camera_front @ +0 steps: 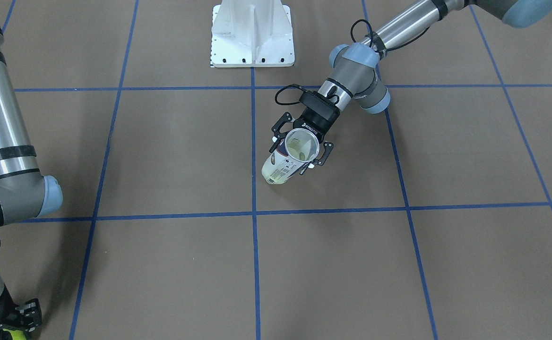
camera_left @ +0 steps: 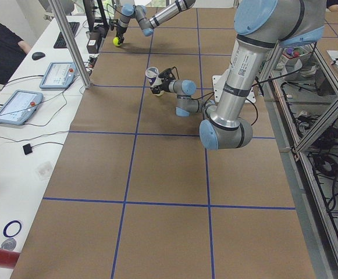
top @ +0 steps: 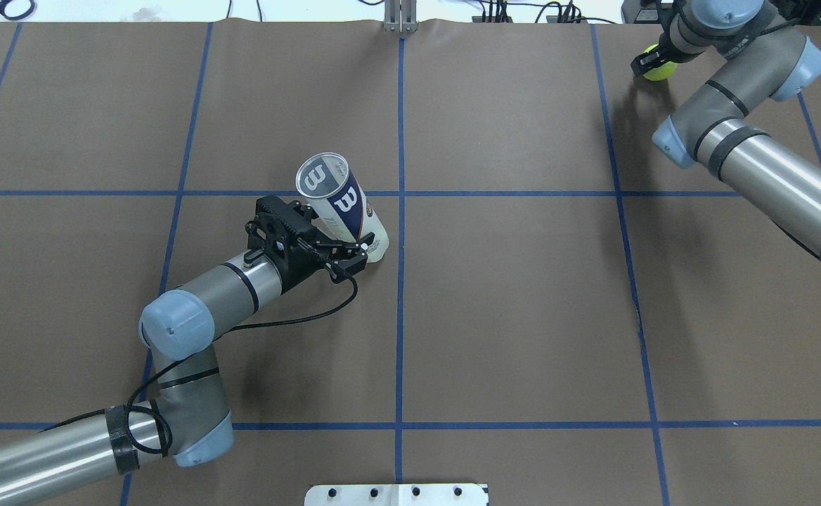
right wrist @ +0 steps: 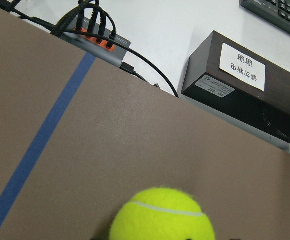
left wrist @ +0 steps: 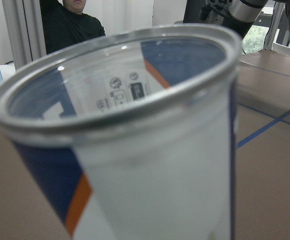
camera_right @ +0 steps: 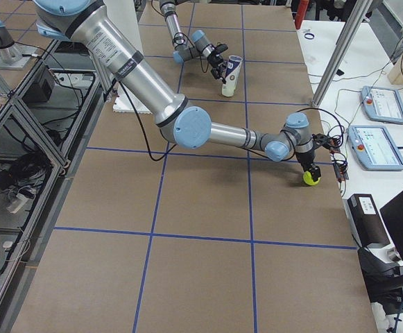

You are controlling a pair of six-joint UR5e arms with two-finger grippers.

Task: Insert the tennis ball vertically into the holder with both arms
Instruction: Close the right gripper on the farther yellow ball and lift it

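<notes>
Centre of the overhead view, just left of the middle blue tape line (top: 400, 316): holder (top: 344, 204); clear can with a silver rim, mouth open upward, base down on the brown paper table cover (top: 523, 295); it appears to lean a little; navy-and-white label with a large white W mark and an orange stripe; small printed icons show through the wall in the left wrist view, too small to read.

Left gripper (camera_front: 292, 158): black, "ROBOTIQ" in white on its body; one finger on either side of the can's middle, open around it.

Left arm (top: 235, 288): enters at the lower left of the overhead view; bends at blue-capped joints; the wrist runs roughly level toward the upper right.

Upper right corner of the overhead view: right gripper (top: 646, 63), closing round the tennis ball (right wrist: 162, 216); ball yellow-green with a white seam, at the paper's far edge.

Right arm (top: 769, 161): comes in from the right edge; folds back at the wrist.

Upper right of the right wrist view: black box (right wrist: 234, 95); white sticker, its characters read 请勿断电 谢谢.

Top centre of the front-facing view: white base (camera_front: 252, 33).
</notes>
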